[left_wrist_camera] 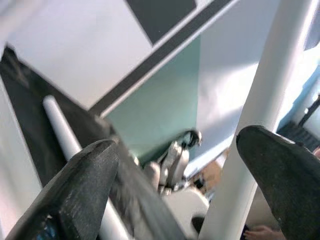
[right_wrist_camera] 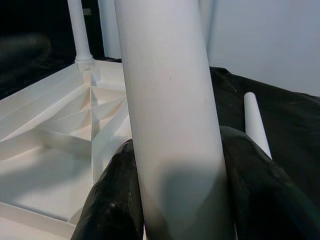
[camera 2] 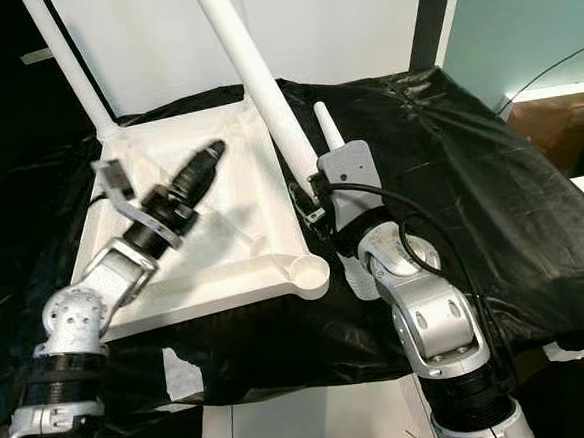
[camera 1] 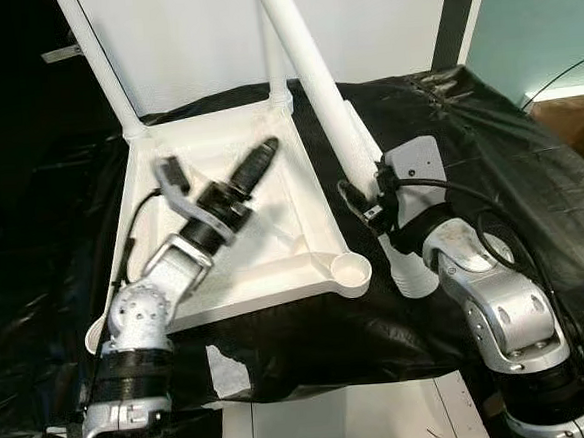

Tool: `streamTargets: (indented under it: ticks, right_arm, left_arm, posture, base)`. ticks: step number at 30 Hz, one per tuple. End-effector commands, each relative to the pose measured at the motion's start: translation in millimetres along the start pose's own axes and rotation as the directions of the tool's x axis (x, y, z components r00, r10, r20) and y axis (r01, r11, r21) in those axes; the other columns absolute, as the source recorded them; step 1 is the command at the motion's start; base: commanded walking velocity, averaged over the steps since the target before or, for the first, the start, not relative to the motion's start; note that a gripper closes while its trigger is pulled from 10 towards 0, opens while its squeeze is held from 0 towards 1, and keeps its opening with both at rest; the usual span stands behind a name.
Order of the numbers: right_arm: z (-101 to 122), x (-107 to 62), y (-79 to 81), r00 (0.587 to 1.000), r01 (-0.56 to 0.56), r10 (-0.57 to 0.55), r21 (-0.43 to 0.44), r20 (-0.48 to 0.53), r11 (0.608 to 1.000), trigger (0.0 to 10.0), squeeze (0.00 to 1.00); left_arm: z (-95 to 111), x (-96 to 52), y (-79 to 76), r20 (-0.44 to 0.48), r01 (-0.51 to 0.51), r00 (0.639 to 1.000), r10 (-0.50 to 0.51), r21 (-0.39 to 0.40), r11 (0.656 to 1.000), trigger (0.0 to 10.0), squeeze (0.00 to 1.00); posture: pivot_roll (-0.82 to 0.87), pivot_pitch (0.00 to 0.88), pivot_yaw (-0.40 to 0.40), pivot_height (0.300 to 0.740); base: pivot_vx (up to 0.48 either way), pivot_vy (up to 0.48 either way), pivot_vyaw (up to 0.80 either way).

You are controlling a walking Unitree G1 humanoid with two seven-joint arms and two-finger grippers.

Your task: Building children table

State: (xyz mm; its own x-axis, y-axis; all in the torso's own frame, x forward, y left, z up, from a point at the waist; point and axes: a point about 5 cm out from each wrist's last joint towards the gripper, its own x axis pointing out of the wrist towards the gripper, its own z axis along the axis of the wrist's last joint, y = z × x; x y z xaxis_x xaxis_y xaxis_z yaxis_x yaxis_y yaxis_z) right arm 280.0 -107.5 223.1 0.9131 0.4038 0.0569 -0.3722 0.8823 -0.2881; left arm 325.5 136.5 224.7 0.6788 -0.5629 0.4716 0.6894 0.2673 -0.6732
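A white table top (camera 1: 275, 265) lies upside down on a black-covered surface. White legs stand in its far left corner (camera 1: 97, 54) and far right corner (camera 1: 276, 70). The near right corner socket (camera 1: 352, 270) is empty. My right gripper (right_wrist_camera: 177, 200) is shut on a long white leg (camera 1: 328, 86), which leans back to the left. The leg's lower end (camera 1: 414, 276) rests on the cover just right of that socket. My left gripper (camera 1: 260, 161) is high over the ribbed underside, open, with nothing between its fingers (left_wrist_camera: 90, 190). Another loose leg (camera 2: 328, 126) lies on the cover behind my right wrist.
The black sheet (camera 1: 487, 135) covers the whole work surface and hangs over its near edge. A white wall (camera 1: 379, 22) stands close behind, with a teal wall (camera 1: 538, 11) and a brown box (camera 1: 576, 119) at the right.
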Motion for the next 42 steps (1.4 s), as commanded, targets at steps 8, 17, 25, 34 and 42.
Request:
streamTargets:
  ticks: [8,17,25,34,42]
  right_arm:
    - [-8.8,-1.7,3.0,0.998,-0.026,0.026,0.002,-0.052,1.000,10.0,0.00]
    - [-25.7,-12.3,23.2,0.955,-0.257,0.244,-0.059,-0.170,0.965,10.0,0.00]
    - [-19.1,-21.7,3.3,0.942,-0.315,0.307,-0.045,-0.138,0.948,10.0,0.00]
    - [-15.0,-33.1,-0.4,0.900,-0.426,0.428,0.042,-0.085,0.904,10.0,0.00]
    - [-19.8,-37.1,-4.4,0.892,-0.437,0.445,0.105,-0.075,0.893,10.0,0.00]
  left_arm:
    - [1.2,-0.7,-40.2,-0.006,0.564,0.826,-0.564,0.028,0.825,10.0,0.51]
    - [-36.6,21.7,-52.3,-0.146,0.580,0.808,-0.571,0.026,0.814,10.0,0.02]
    - [-37.0,15.0,-47.6,-0.234,0.641,0.740,-0.631,-0.037,0.766,10.0,0.02]
    - [-59.0,-5.3,-39.7,-0.542,0.743,0.550,-0.636,-0.031,0.668,6.5,0.00]
    - [-58.1,-9.8,-39.9,-0.558,0.778,0.498,-0.664,-0.051,0.626,2.7,0.00]
  posture:
    - [-0.18,0.016,0.059,0.740]
    - [-0.18,0.015,0.056,0.740]
    - [-0.18,0.010,0.063,0.740]
    - [-0.18,0.011,0.060,0.740]
    - [-0.18,0.016,0.058,0.740]
  base:
    - [0.000,0.000,0.00]
    - [0.000,0.000,0.00]
    - [0.000,0.000,0.00]
    - [0.000,0.000,0.00]
    - [0.000,0.000,0.00]
